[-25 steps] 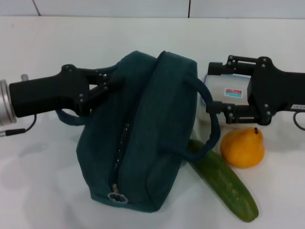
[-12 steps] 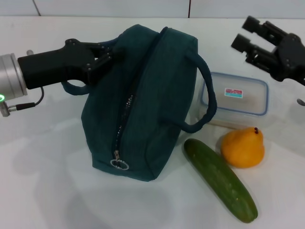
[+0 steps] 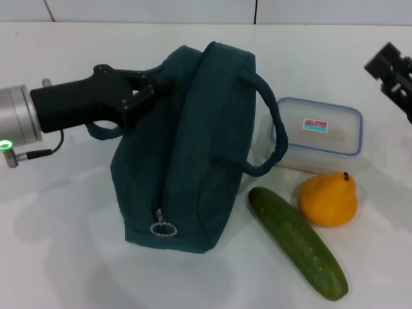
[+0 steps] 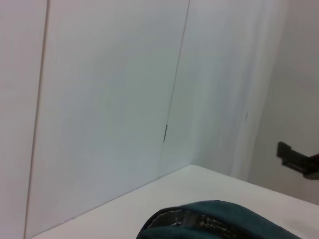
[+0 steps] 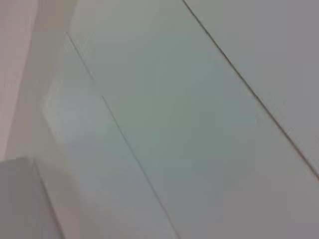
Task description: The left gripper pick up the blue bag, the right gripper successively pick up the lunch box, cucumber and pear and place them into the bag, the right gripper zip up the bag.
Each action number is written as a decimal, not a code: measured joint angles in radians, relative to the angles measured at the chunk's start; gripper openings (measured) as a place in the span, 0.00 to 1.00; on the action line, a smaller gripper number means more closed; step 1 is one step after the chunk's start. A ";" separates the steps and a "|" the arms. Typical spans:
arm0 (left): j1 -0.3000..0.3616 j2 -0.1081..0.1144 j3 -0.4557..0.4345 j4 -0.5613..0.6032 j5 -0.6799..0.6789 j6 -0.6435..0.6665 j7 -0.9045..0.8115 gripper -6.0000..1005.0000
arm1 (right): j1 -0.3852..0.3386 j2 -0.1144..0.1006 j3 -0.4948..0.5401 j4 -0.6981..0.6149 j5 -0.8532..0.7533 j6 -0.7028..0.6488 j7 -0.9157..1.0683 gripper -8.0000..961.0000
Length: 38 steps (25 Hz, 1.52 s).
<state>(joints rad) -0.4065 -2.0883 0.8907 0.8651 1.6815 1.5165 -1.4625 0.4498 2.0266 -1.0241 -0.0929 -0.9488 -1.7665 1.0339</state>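
The blue bag stands tilted in the middle of the table, zipper running down its near side to a ring pull. My left gripper is shut on the bag's upper left edge, beside one handle. The bag's top rim shows in the left wrist view. The clear lunch box with a blue rim lies right of the bag. The orange pear sits in front of it, and the cucumber lies at the front right. My right gripper hangs at the far right edge, above and apart from the lunch box.
The white table has bare room at the front left. One bag handle loops out toward the lunch box. A white panelled wall stands behind the table. The right wrist view shows only wall.
My right gripper has drawn up and to the right, away from the lunch box, holding nothing. My left gripper has pulled the bag more upright.
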 joint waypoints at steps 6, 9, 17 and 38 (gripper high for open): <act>0.000 0.000 0.001 -0.061 -0.043 0.004 0.070 0.06 | -0.072 -0.028 -0.106 -0.018 -0.006 -0.003 -0.006 0.75; -0.005 0.000 -0.003 -0.107 -0.064 0.000 0.108 0.05 | -0.093 -0.044 -0.146 -0.024 -0.008 0.029 -0.014 0.75; -0.028 -0.001 -0.003 -0.180 -0.085 -0.028 0.172 0.05 | -0.111 -0.050 -0.157 -0.024 -0.101 0.112 -0.003 0.75; -0.057 -0.002 -0.003 -0.184 -0.088 -0.038 0.197 0.05 | -0.096 -0.056 -0.152 -0.035 -0.169 0.243 0.075 0.75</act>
<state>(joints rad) -0.4632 -2.0903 0.8877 0.6811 1.5937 1.4782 -1.2652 0.3541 1.9709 -1.1758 -0.1276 -1.1181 -1.5232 1.1090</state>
